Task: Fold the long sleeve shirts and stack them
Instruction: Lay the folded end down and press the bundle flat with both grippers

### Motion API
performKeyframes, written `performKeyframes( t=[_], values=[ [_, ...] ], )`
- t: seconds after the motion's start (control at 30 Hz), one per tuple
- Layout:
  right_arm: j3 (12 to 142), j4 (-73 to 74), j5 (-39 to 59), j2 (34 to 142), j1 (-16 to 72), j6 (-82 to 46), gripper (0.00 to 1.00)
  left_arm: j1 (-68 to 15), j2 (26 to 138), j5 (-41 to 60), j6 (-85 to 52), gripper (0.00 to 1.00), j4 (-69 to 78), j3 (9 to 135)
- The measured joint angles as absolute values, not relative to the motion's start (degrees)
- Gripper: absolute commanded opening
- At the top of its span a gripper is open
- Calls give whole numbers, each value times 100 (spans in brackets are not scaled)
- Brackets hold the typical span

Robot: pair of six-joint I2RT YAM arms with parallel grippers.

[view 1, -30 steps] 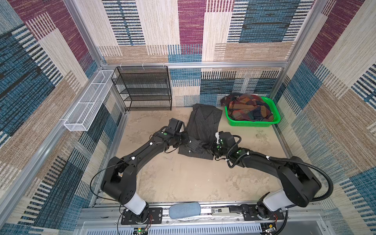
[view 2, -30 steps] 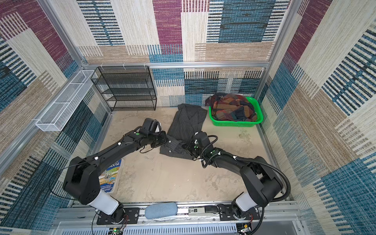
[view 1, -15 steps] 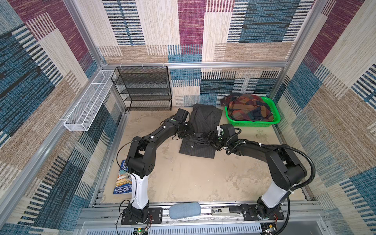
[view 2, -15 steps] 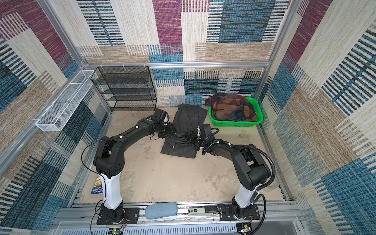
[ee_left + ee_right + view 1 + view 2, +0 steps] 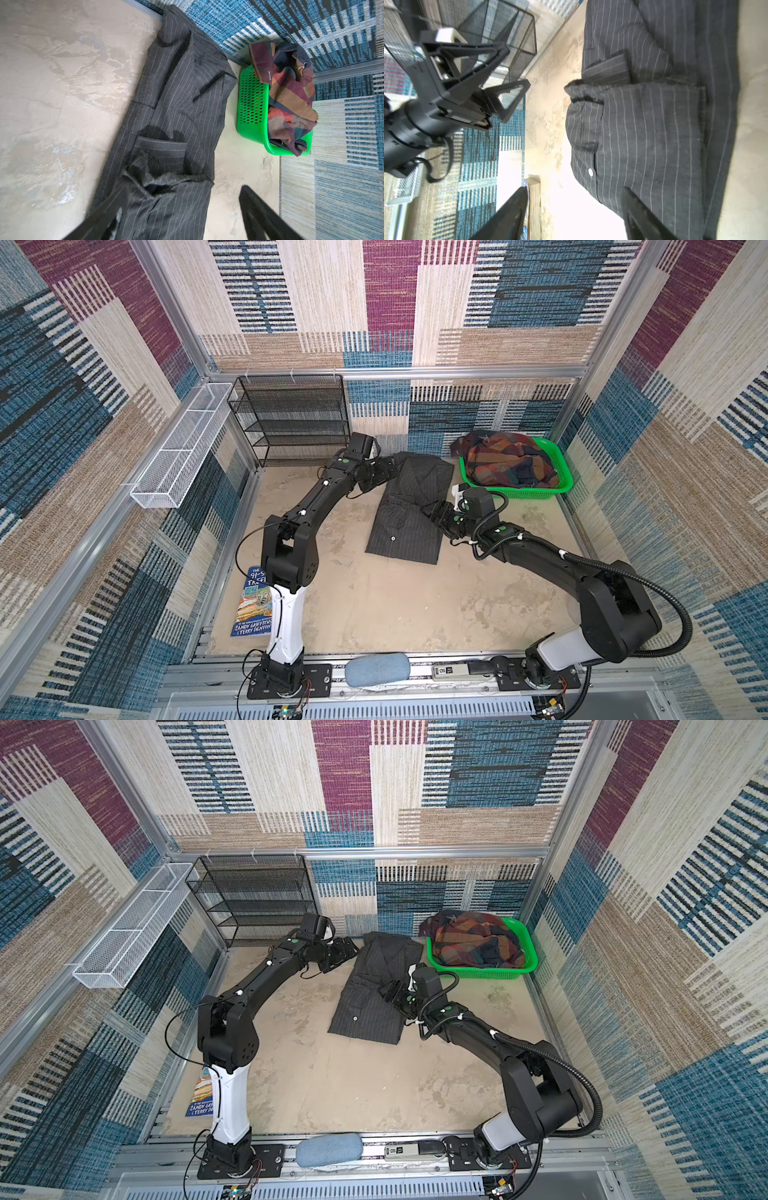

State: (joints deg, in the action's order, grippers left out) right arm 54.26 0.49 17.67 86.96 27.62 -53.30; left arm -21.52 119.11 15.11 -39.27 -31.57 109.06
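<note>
Having released the pinstriped shirt (image 5: pixel 409 514), left gripper (image 5: pixel 388 473) and right gripper (image 5: pixel 430 511) now gape empty.

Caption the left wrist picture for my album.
Pinstriped grey shirt lies on the table beside a green basket holding the plaid shirt.

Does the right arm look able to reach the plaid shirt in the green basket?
Probably yes: the plaid shirt sits uncovered atop the green basket, close by the right gripper, whose jaws are open and empty; nothing stands between.
</note>
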Motion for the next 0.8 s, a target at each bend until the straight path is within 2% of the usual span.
performKeyframes(
  t=[0.13,0.27,0.37,0.4,0.57,0.8],
  values=[
    [5902,-390,1804,9225,2976,-4873,44,-2152,11122,1520,-3929,76,-3227,9826],
    [6785,-1037,1522,9749,2930,-4176,32,-2189,10165,1778,-4320,74,-2961,7977],
    [7369,-1214,1433,10154,2757,-3616,29,-2362,9618,2023,-4847,62,-2593,6716],
    [7540,-1295,1378,10311,2668,-3435,29,-2456,9524,2091,-5048,53,-2390,6455],
    [8392,-1518,1293,11174,2344,-2694,27,-2759,9924,2292,-5800,25,-919,6235],
    [9314,-1684,1109,12291,2139,-2051,26,-3072,11264,2412,-6687,8,716,6757]
  ],
)
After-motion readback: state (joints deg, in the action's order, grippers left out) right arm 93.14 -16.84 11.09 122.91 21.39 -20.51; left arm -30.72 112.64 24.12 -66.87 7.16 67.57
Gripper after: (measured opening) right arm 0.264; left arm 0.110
